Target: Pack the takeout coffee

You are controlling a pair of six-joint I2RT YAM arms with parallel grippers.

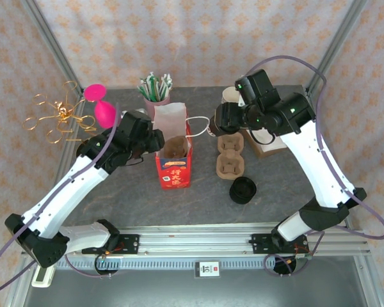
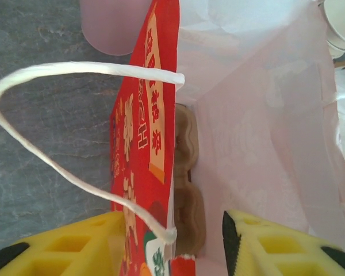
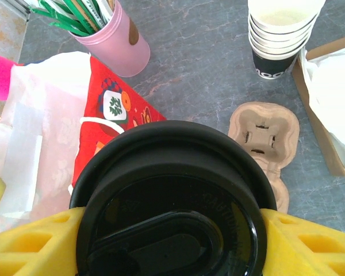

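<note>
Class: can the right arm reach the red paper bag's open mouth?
Probably yes: the red paper bag stands open beside the right gripper and its black-lidded cup, nothing between; the left gripper straddles the bag wall.

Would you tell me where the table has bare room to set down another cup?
Bare: the front strip between red bag and loose black lid, toward the rail. Crowded: behind, among straw cup, cup carrier and the lidded cup in the right end effector.

A dark grey, stone-patterned table point(image 1: 288, 192) sits under bright, even light. Behind the table and on both its sides hang pale curtains point(image 1: 198, 38) printed with orange flowers, framed by slanting aluminium posts point(image 1: 54, 48). An aluminium rail point(image 1: 198, 242) runs along the table's near edge.
</note>
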